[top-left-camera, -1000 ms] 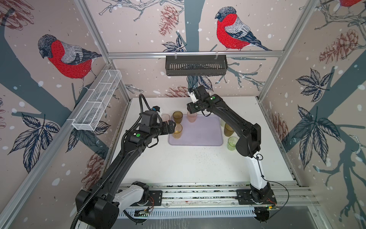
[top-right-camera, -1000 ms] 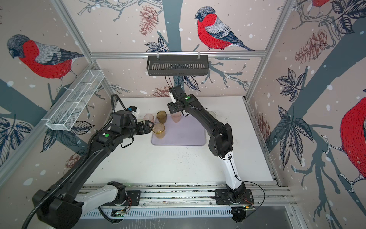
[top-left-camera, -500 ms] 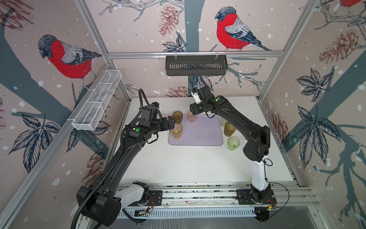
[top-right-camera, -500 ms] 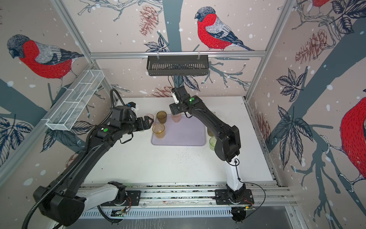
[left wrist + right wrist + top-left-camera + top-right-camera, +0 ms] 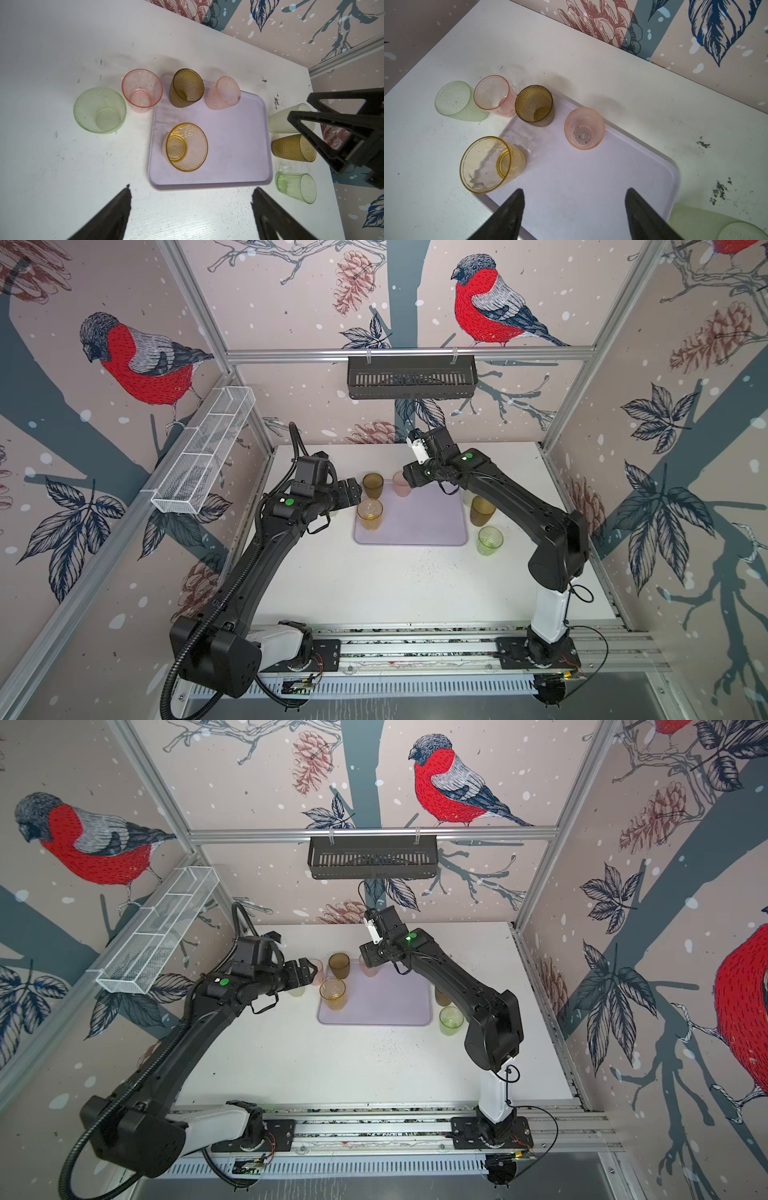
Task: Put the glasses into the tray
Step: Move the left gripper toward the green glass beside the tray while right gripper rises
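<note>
Both end effectors empty; tray (image 5: 239, 145) holds three glasses.

A black slotted basket (image 5: 411, 376) hangs from the rail at upper centre in both top views, a white wire mesh basket (image 5: 204, 456) slants along the left wall, and red-breasted bird wallpaper (image 5: 141, 360) surrounds the scuffed white table (image 5: 399, 585).

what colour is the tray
Pale lilac tray, plain with no pattern; the left wrist view shows it best.
</note>
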Controlling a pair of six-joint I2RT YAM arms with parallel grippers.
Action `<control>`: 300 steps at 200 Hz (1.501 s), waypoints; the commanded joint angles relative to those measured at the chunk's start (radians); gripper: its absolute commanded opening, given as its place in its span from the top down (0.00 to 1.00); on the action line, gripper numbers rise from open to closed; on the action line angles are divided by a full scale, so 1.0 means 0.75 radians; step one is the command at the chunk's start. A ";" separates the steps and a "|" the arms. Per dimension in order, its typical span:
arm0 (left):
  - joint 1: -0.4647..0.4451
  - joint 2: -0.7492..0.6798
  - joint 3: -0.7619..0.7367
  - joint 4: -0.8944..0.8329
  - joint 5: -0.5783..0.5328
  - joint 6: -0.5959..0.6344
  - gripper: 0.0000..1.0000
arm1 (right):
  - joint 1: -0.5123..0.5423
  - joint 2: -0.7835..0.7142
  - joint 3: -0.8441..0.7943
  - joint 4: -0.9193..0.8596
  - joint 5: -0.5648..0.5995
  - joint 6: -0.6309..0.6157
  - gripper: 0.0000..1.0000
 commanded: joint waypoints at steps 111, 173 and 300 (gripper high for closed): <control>0.195 0.193 0.080 -0.112 -0.012 0.029 0.22 | 0.003 -0.187 -0.252 0.163 -0.053 0.081 0.21; 0.227 0.327 0.120 -0.122 -0.151 -0.025 0.27 | 0.013 -0.233 -0.308 0.198 -0.074 0.098 0.21; 0.291 0.565 0.182 -0.097 -0.210 0.040 0.29 | 0.019 -0.269 -0.384 0.284 -0.074 0.116 0.20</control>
